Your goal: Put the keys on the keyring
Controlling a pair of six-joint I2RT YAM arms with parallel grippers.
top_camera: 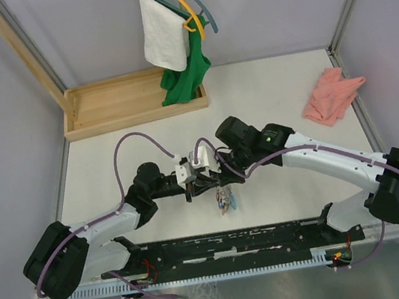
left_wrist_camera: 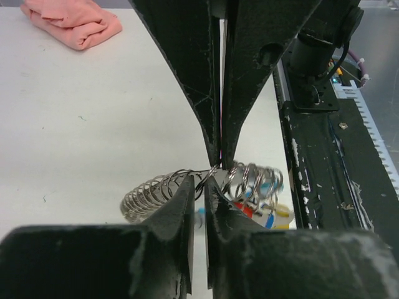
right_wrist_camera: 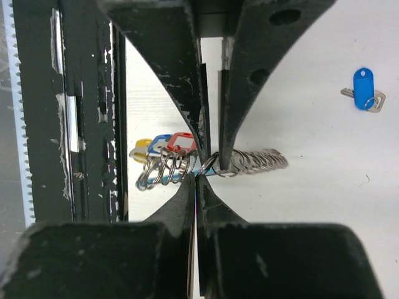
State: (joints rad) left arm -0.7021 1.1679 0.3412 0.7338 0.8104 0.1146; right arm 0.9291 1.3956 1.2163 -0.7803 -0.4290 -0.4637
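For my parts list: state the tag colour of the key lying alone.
Blue tag; best seen in right wrist view.

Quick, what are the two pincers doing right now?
Left pincer: closed, pinching the keyring.
Right pincer: closed, pinching the keyring too.

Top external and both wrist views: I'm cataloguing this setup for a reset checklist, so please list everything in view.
keyring: one, silver string of rings, pinched between both pincers
tagged keys: at least three, red, blue and yellow tags, at one end of the keyring
loose key: one, blue tag, on the table apart from the keyring
cloth: one, pink, far right of table
tray: one, light wood, far left
hangers: several, yellow and grey, above the tray
towel: one, white, on a hanger
garment: one, green, beside the towel
rail: one, black, near edge
left pincer: black, shut on the keyring
right pincer: black, shut on the keyring
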